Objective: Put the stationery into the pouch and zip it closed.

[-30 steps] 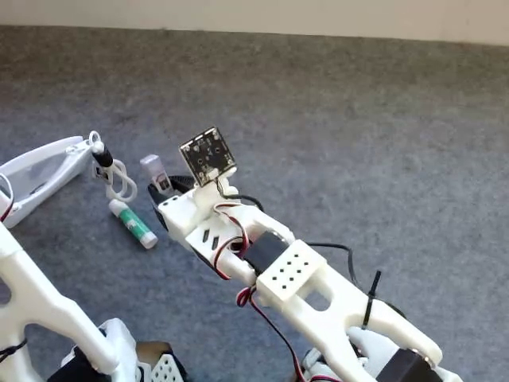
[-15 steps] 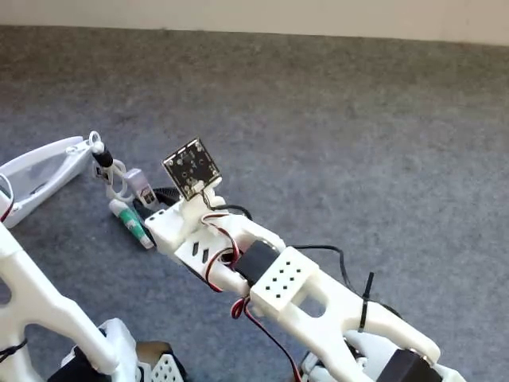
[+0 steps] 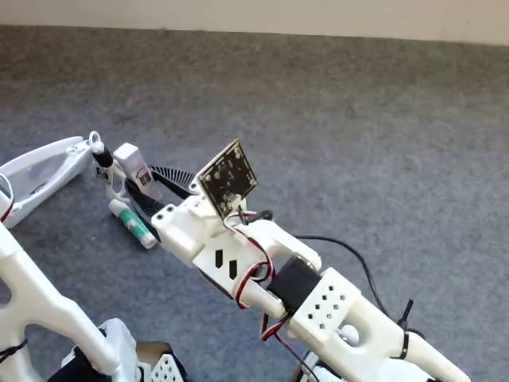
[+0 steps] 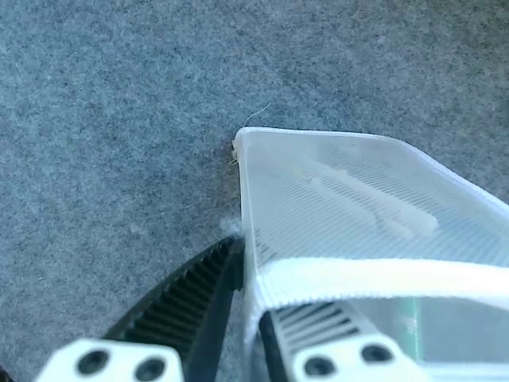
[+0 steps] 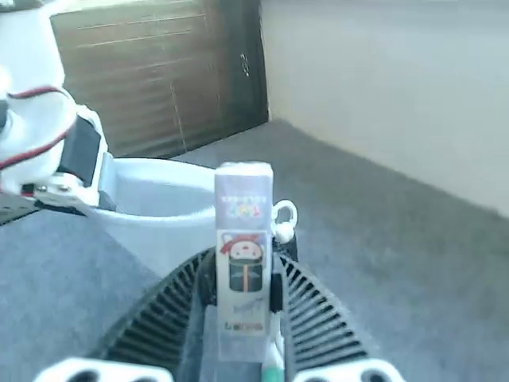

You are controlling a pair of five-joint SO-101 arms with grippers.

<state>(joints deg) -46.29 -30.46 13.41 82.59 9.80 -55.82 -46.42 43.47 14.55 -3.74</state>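
Observation:
A white mesh pouch (image 3: 44, 167) lies at the left with its mouth held up. My left gripper (image 4: 248, 314) is shut on the pouch (image 4: 350, 199) at its rim. My right gripper (image 3: 147, 185) is shut on a small white eraser block (image 3: 131, 161), tilted upward just right of the pouch's zipper pull (image 3: 99, 151). In the right wrist view the eraser (image 5: 244, 207) stands upright in the right gripper (image 5: 242, 274), with the open pouch (image 5: 151, 211) right behind it. A green-and-white glue stick (image 3: 132, 223) lies on the carpet under the right gripper.
Grey carpet (image 3: 358, 119) covers the whole surface, with a pale wall edge (image 3: 318, 16) along the back. The left arm's white links (image 3: 36, 298) cross the front left corner. A white ring loop (image 3: 119, 185) lies beside the glue stick.
My right gripper carried the eraser leftward to the pouch's mouth, then raised and tilted it upward. The pouch and glue stick stayed put.

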